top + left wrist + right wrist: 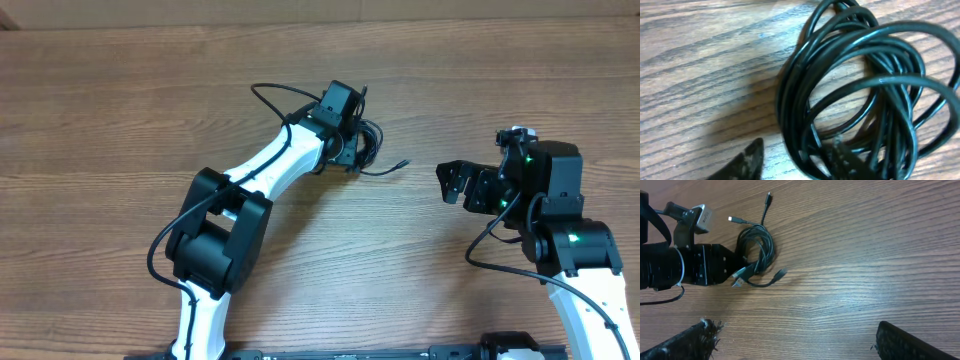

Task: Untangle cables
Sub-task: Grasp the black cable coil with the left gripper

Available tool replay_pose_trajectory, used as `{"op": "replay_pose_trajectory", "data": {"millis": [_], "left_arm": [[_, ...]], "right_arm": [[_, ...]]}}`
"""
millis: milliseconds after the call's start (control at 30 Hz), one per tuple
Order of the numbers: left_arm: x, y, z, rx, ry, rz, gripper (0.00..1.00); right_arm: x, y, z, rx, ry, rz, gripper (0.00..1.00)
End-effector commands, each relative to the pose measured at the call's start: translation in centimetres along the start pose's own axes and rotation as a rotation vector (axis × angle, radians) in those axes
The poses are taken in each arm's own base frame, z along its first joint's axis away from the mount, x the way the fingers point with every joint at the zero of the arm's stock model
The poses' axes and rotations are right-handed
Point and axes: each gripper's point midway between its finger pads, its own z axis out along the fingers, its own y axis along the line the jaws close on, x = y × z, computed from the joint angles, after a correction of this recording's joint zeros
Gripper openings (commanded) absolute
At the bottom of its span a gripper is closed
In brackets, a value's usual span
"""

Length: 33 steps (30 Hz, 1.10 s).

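Note:
The cables (pixel 373 140) are thin black cords coiled in one tangled bundle on the wooden table, with a plug end (pixel 403 161) trailing to the right. My left gripper (pixel 352 152) is down at the bundle's left edge. In the left wrist view the coil (pixel 855 85) fills the right part of the frame, and the left gripper (pixel 796 160) is open, one finger left of the coil and the other among the loops. The right gripper (pixel 452 182) hovers right of the bundle, open and empty. The right wrist view shows the right gripper's fingers (pixel 800 342) wide apart and the bundle (pixel 757 245) ahead with several plug ends sticking out.
The wooden table (pixel 120 120) runs all around the bundle. The left arm (pixel 270 160) crosses the table's middle from the front edge. The right arm's base (pixel 570 240) stands at the front right.

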Motion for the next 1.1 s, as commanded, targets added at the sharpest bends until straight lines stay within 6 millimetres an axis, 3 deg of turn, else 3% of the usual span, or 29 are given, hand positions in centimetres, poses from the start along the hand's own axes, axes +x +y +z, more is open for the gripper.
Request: {"op": "replay_pose_trajectory", "data": {"millis": [0,133,400,433,500,633,733,900,1067], "left_arm": [[0.4,0.6,0.8,-0.029,0.015,-0.014,0.33],[1.1,0.8,0.8,-0.039,0.040,-0.013,0.29],[2.6,1.7,1.4,-0.066,0.075,-0.022,0.33],[2.6,1.8,1.4,-0.072,0.073,-0.032,0.30],[2.5,1.8,1.4,-0.077,0.071,-0.030,0.06],[2.9,2.6,0.9,-0.113,0.089,-0.030,0.04],[3.0,3.1,-0.7,-0.122,0.113,-0.039,0.04],[2.1,2.7,-5.3,-0.096,0.100,-0.044,0.04],[2.1,0.7,-8.1,0.025,0.102,0.036,0.04]], "right_arm": [[-1.0,0.4,-0.7,-0.005,-0.031,-0.009,1.00],[-1.0,0.4,-0.7,-0.005,-0.030,-0.009,1.00],[-1.0,0.3,-0.7,-0.005,-0.028,-0.009,1.00],[-1.0,0.3,-0.7,-0.005,-0.028,-0.009,1.00],[-1.0,0.3,-0.7,-0.005,-0.028,-0.009,1.00],[-0.8,0.3,-0.7,-0.006,-0.021,-0.007,1.00],[-0.6,0.9,-0.7,-0.038,-0.011,-0.008,1.00],[-0.5,3.0,-0.2,-0.156,0.014,-0.016,1.00],[0.0,5.9,1.2,-0.270,0.057,-0.060,1.00]]}}
